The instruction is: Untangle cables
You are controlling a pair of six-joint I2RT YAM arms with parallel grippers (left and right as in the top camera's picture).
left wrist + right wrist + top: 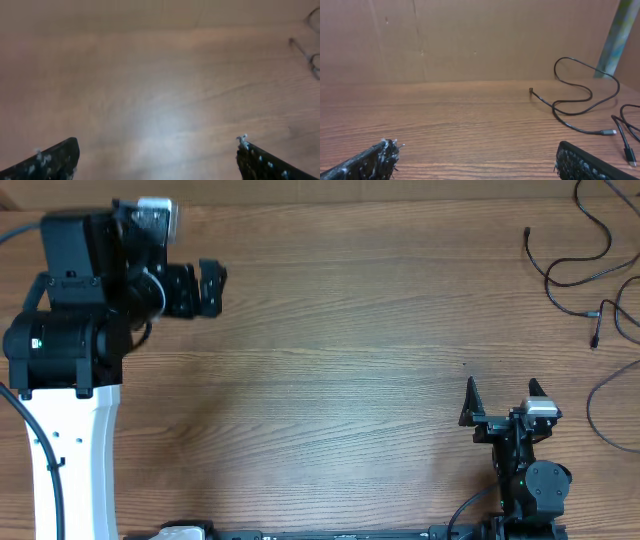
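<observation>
Thin black cables (583,272) lie in loose strands at the table's far right; one plug end points toward the middle. In the right wrist view a cable (580,100) loops at the right, with silvery plug tips beside it. The cables show faintly at the right edge of the left wrist view (306,52). My left gripper (213,288) is open and empty at the far left, well away from them. My right gripper (503,397) is open and empty near the front right, short of the cables.
The wooden table (330,380) spreads between the arms. A brown wall (470,40) stands behind the table. The left arm's white link reaches over the front left.
</observation>
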